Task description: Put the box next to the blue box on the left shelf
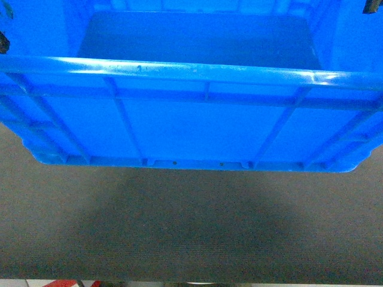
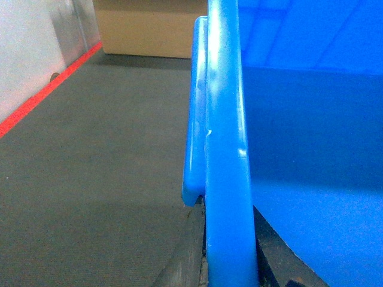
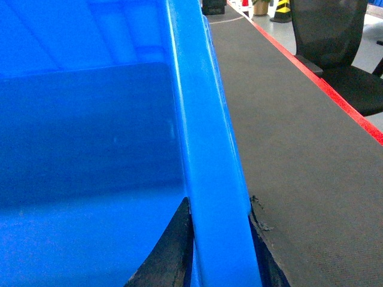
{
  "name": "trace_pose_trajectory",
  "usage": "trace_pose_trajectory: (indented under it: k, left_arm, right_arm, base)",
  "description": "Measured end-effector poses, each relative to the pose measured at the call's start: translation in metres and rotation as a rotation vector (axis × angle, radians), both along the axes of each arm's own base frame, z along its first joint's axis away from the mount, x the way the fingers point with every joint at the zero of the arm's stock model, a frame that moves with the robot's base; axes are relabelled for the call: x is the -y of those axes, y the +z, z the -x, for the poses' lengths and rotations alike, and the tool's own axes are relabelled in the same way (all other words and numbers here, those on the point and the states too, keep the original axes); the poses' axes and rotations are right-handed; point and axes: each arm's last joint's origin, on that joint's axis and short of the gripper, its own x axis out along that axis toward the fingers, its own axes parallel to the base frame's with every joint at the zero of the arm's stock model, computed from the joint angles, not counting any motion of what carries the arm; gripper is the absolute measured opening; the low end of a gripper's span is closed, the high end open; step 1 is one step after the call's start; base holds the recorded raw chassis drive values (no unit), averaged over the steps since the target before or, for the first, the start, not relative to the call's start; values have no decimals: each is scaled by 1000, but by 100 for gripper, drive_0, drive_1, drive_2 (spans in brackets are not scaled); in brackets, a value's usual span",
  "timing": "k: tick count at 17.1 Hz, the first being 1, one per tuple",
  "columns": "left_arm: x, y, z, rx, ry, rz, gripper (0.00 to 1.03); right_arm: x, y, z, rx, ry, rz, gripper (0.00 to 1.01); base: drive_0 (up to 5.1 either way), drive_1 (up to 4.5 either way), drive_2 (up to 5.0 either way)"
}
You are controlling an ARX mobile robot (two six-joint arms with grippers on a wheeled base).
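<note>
box [image 1: 191, 128] fills head view above grey mat [image 1: 191, 227], edges cropped | inside bare | left gripper [image 2: 230, 263] pinching left rim | right gripper [image 3: 218, 257] pinching right rim | shelf unseen

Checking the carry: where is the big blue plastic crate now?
The big blue plastic crate fills the head view's upper half above grey carpet, each side rim between a gripper's fingers.

The box [image 1: 197, 119] hides both pincers' tips; shelf unseen.
</note>
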Motion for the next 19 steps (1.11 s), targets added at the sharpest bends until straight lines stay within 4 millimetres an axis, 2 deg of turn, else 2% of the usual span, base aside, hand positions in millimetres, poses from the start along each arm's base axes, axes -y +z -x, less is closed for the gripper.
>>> trace_pose_trajectory:
  k: [9,19]
  left_arm:
    - [0,-1,0,-6,1,-1,8]
    - [0,-1,0,-6,-1,-1,8]
  right_arm:
    - [0,-1,0,-4,1,2,18]
    - [0,-1,0,-7,0,4,18]
  base:
    - [-30,-30,-30]
    - [-158,-158,-158]
